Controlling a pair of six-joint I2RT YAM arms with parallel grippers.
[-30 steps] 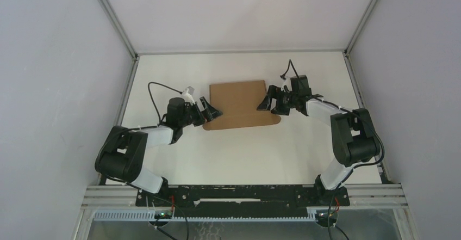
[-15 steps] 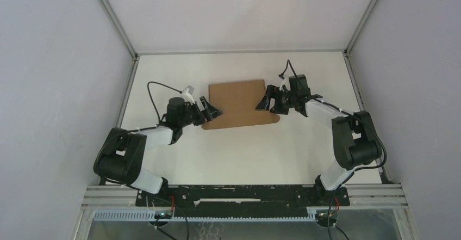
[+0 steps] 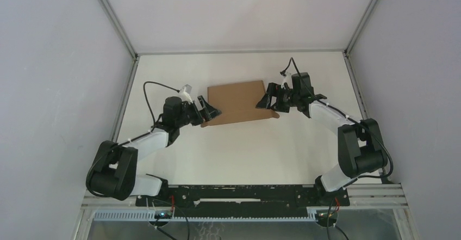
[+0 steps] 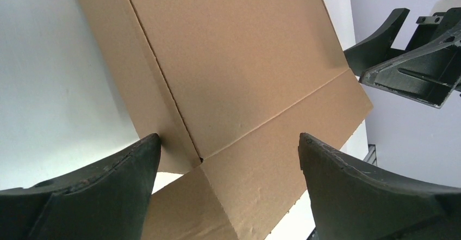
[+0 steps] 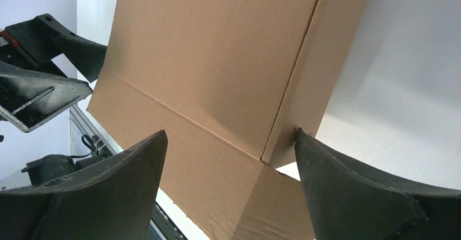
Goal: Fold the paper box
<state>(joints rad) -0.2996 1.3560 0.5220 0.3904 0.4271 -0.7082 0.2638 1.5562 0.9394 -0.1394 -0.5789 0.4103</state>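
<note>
I see the paper box standing on the bench with its side walls up and lid over the top, its creases showing. My left fingers and right fingers are spread wide at its opposite ends, gripping nothing. I judge most of the folding is done.

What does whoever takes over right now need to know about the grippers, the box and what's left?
Left gripper: open, jaws astride the left end of the paper box, nothing clamped.
Right gripper: open, astride the box's right end, nothing clamped.
Box: between the two grippers, plain brown panels and creases facing the cameras.
Done: both arms are placed at the box's ends. The box is mostly folded.
Left: fold the flaps and close it.
</note>
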